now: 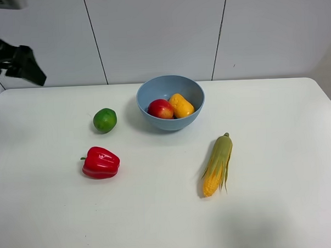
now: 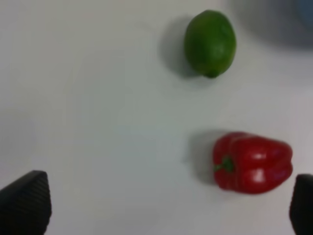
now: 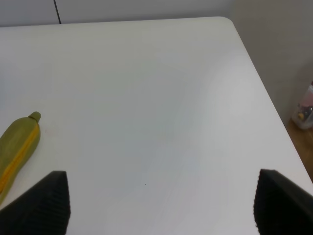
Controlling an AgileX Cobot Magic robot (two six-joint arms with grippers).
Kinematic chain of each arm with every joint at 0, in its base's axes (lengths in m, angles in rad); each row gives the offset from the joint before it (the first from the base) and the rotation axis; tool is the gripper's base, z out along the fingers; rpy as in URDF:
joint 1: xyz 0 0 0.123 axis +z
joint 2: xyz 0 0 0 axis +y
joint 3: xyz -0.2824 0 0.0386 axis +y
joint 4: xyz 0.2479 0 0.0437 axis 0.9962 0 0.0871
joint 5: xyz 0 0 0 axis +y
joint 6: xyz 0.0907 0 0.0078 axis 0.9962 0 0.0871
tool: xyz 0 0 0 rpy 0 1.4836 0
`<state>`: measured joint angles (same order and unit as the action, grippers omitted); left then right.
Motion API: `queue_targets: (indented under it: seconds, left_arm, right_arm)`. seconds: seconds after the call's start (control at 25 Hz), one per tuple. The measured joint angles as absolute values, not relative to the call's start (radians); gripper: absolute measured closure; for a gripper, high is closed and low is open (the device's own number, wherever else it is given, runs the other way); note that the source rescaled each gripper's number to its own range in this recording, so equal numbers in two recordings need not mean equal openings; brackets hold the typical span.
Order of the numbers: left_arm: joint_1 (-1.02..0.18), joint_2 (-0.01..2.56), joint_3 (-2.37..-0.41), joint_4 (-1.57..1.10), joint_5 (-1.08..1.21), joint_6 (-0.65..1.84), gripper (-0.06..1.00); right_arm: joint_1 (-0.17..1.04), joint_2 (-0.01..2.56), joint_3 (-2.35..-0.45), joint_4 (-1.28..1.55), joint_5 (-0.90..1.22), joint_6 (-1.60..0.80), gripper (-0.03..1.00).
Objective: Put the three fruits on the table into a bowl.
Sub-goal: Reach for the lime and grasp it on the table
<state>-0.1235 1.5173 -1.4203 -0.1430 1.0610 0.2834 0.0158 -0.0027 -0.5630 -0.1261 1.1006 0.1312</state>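
Observation:
The light-blue bowl (image 1: 170, 102) stands at the back middle of the white table (image 1: 276, 152). The round red fruit (image 1: 160, 109) and the yellow-orange oblong fruit (image 1: 181, 105) lie inside it. The green lime (image 1: 105, 120) lies on the table left of the bowl; it also shows in the left wrist view (image 2: 210, 43). My left gripper (image 2: 164, 210) is open and empty, high above the table's far left (image 1: 27, 67), well away from the lime. My right gripper (image 3: 161, 205) is open and empty over the table's right part; the exterior high view does not show it.
A red bell pepper (image 1: 100, 162) lies in front of the lime, and also shows in the left wrist view (image 2: 253, 162). A corn cob with green husk (image 1: 218, 164) lies right of centre, its tip in the right wrist view (image 3: 17, 147). The table's right edge (image 3: 266, 98) drops to the floor.

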Motion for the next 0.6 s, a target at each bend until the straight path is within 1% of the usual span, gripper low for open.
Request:
queue_targets:
  seconds: [0.16, 0.24, 0.4, 0.6]
  left_arm:
    - [-0.185, 1.724, -1.572, -0.141, 1.092, 0.288, -0.06]
    - [-0.212, 1.798, -1.617, -0.141, 1.102, 0.298, -0.06]
    - [-0.255, 1.902, -1.648, -0.141, 1.102, 0.316, -0.06]
    - [-0.283, 1.981, -1.651, -0.141, 1.049, 0.324, -0.06]
  right_arm:
    - [0.016, -0.003, -0.563, -0.126, 1.101, 0.131, 0.48]
    - [0.016, -0.003, -0.563, -0.126, 1.101, 0.131, 0.48]
    - [0.016, -0.003, -0.563, -0.126, 1.101, 0.131, 0.48]
    - [0.016, -0.003, -0.563, -0.126, 1.101, 0.131, 0.48]
